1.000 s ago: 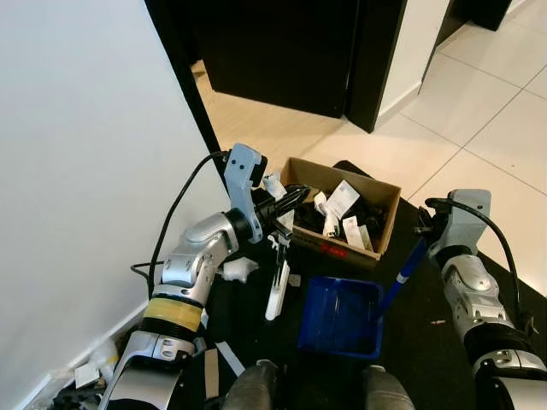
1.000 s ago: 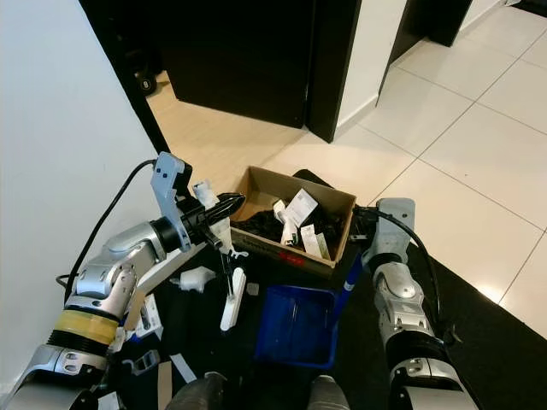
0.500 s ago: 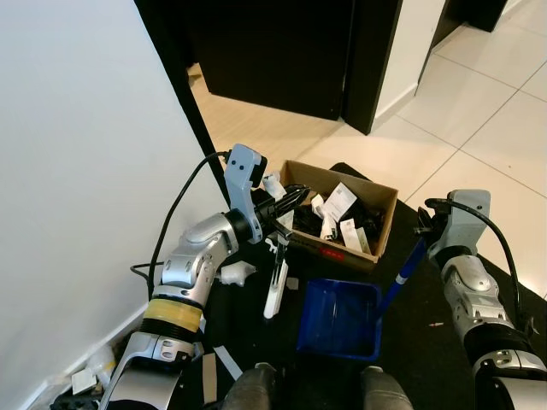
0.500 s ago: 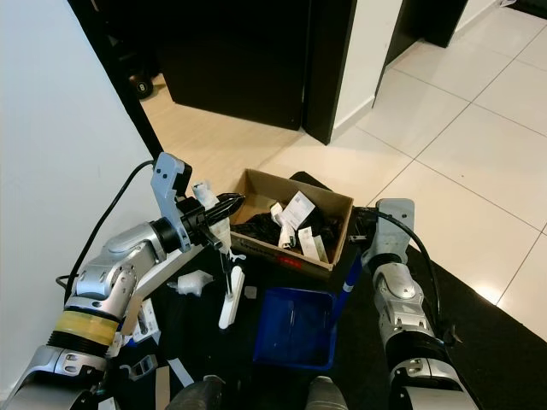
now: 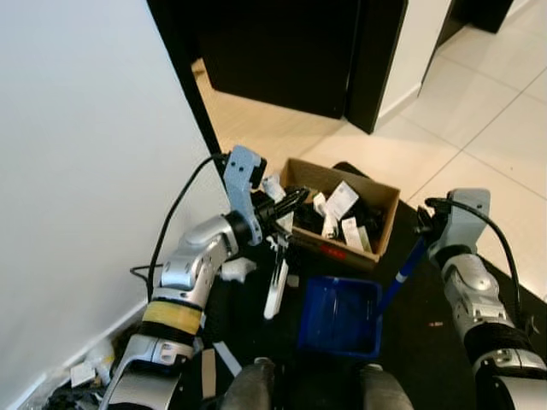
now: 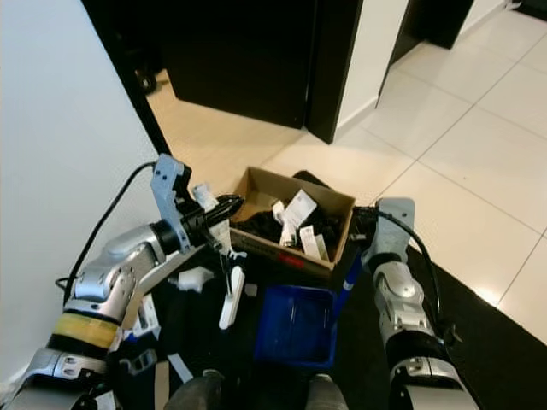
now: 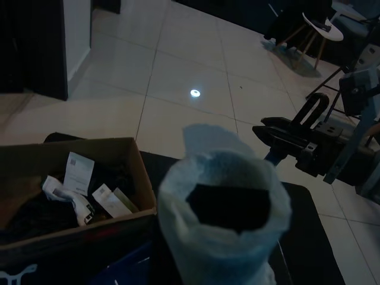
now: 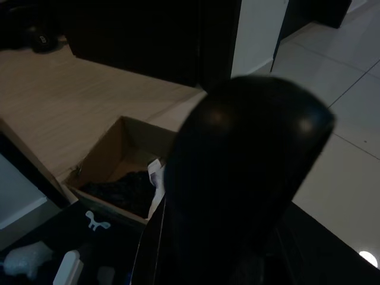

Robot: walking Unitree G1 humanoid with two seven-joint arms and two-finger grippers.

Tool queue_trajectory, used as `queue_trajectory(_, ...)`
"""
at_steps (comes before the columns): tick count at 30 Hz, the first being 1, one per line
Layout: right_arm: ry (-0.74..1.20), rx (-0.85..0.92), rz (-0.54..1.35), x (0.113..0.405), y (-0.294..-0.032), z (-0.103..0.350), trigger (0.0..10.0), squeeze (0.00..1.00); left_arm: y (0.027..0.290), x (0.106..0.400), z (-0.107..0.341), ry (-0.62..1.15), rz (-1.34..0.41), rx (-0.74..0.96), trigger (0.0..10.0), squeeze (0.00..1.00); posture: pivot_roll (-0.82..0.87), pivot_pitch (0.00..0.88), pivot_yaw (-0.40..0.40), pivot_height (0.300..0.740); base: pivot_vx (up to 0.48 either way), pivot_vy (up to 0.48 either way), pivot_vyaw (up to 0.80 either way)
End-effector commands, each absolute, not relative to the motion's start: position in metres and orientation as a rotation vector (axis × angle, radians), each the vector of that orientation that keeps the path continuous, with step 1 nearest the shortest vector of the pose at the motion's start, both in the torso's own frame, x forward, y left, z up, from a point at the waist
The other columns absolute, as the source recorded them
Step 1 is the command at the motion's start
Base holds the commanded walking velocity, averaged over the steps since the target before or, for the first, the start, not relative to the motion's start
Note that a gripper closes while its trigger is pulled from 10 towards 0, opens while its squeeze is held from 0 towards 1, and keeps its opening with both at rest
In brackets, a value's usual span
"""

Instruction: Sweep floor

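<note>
My left end effector [image 5: 286, 205] is raised at the near left corner of the cardboard box [image 5: 386, 209], its 2 fingers pinched on a crumpled white wad of paper [image 7: 222, 222]. A white brush [image 5: 275, 289] hangs just below it over the black mat [image 5: 427, 342]. My right end effector [image 5: 425, 229] grips the handle of the blue dustpan [image 5: 340, 316], which rests on the mat against the box's near side.

A blue dustpan [image 5: 340, 316] is seen at lower centre on a black mat [image 5: 427, 333]. A brown cardboard box [image 5: 386, 209], holding black and white scraps, is seen above it, beside cream floor tiles [image 5: 504, 128].
</note>
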State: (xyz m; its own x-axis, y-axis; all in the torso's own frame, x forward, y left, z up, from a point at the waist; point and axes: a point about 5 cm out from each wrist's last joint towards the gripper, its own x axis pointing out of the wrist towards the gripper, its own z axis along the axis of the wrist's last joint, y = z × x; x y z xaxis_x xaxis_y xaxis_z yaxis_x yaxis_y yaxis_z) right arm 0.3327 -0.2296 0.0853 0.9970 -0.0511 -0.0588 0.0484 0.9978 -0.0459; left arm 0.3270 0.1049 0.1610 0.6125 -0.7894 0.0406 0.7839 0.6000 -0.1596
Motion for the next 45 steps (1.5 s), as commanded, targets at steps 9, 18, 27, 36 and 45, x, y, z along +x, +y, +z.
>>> queue_trajectory(9,0.057,-0.043,-0.047,0.333,-0.228,0.084,10.0,0.0,0.105,0.324,0.164,0.013,-0.908,-0.172,10.0,0.0,0.1,0.201,0.072,0.74,0.0,0.0,0.0)
queue_trajectory(18,0.06,-0.042,-0.049,0.332,-0.228,0.083,10.0,0.0,0.105,0.324,0.164,0.026,-0.898,-0.181,10.0,0.0,0.1,0.206,0.075,0.74,0.0,0.0,0.0)
queue_trajectory(27,0.021,-0.031,-0.064,0.329,-0.232,0.088,10.0,0.0,0.106,0.318,0.163,0.038,-0.86,-0.194,10.0,0.0,0.1,0.202,0.077,0.74,0.0,0.0,0.0)
queue_trajectory(36,-0.023,-0.003,-0.07,0.322,-0.234,0.091,10.0,0.0,0.112,0.308,0.166,0.029,-0.798,-0.177,10.0,0.0,0.11,0.185,0.077,0.74,0.0,0.0,0.0)
queue_trajectory(45,-0.07,0.006,-0.087,0.326,-0.238,0.103,10.0,0.0,0.112,0.309,0.168,-0.004,-0.749,-0.151,10.0,0.0,0.11,0.177,0.072,0.74,0.0,0.0,0.0)
